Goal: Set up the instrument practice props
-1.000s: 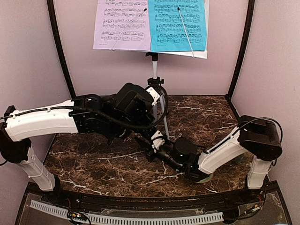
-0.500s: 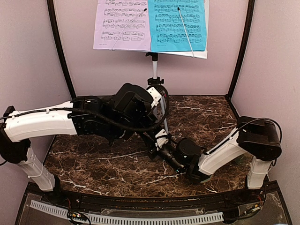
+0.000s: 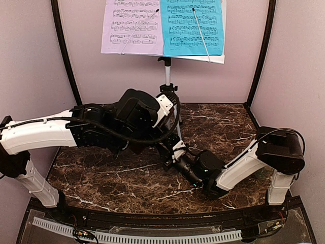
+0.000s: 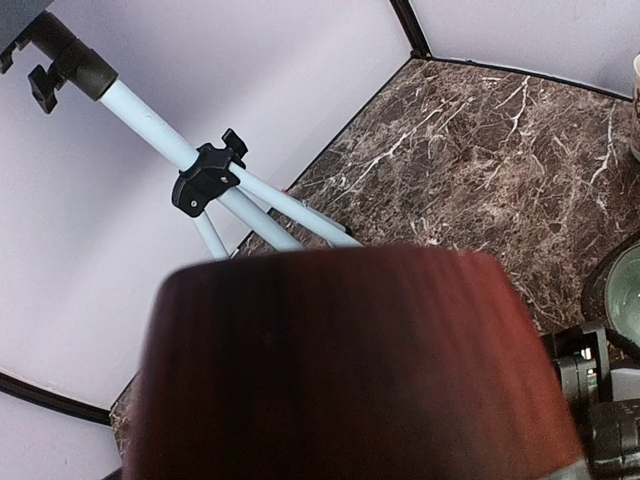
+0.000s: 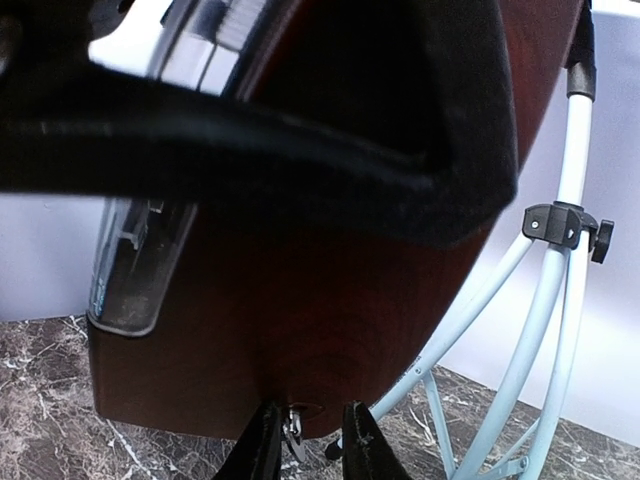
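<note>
blocking left wrist view: blurred metronome (image 4: 350, 370)

One silver tripod music stand (image 3: 167, 76) rises at the top centre of the overhead view, carrying two sheets, one lavender page (image 3: 133, 26) on the left and one cyan page (image 3: 193, 26) on the right, with two thin wire holders (image 3: 200, 33) across them. One reddish-brown metronome (image 4: 350, 370) fills the lower left wrist view, with one pale green bowl (image 4: 622, 290) and a sliver of one mug (image 4: 636, 105) at its right edge. Two arms, the left arm (image 3: 45, 133) and the right arm (image 3: 244, 162), reach over one marble worktop (image 3: 101, 178).
</note>
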You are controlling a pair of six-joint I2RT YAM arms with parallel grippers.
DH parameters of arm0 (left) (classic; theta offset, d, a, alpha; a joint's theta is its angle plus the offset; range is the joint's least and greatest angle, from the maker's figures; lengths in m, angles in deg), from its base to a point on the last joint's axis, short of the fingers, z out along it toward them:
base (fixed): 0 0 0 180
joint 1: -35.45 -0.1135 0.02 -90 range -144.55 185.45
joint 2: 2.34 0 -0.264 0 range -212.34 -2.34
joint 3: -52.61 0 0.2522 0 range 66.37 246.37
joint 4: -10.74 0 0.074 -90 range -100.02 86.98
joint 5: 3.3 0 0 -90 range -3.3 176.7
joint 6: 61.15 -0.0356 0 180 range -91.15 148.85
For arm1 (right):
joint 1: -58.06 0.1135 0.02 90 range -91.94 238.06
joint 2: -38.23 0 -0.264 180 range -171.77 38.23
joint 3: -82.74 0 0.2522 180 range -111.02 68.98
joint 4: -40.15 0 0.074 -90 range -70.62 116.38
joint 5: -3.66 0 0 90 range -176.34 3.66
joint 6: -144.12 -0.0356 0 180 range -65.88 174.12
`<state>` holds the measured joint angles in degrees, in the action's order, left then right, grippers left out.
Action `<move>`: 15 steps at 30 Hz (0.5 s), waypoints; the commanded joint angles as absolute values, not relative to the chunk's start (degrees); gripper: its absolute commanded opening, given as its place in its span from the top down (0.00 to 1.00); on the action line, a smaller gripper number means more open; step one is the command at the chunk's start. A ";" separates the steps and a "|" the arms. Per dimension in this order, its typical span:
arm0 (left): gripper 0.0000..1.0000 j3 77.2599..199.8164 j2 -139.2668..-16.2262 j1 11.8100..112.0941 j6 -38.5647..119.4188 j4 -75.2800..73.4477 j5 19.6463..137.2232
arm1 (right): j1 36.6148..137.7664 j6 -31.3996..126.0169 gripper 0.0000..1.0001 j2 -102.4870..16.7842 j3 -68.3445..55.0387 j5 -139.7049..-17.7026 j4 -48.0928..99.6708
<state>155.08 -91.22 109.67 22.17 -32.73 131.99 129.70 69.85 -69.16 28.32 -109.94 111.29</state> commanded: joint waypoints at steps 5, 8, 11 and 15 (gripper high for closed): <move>0.73 154.58 -86.02 110.13 22.60 -29.54 132.35 | 129.70 70.78 0.72 -69.44 29.81 -109.92 114.63; 0.73 154.47 -85.94 110.13 22.77 -29.56 132.17 | 129.72 70.75 0.70 -69.44 29.95 -109.76 114.25; 0.73 154.48 -85.84 110.13 22.95 -29.40 131.43 | 129.77 71.06 0.71 -69.52 29.66 -110.26 114.13; 0.73 154.44 -85.75 110.10 23.03 -29.13 130.37 | 129.73 71.39 0.73 -69.44 29.25 -110.74 113.90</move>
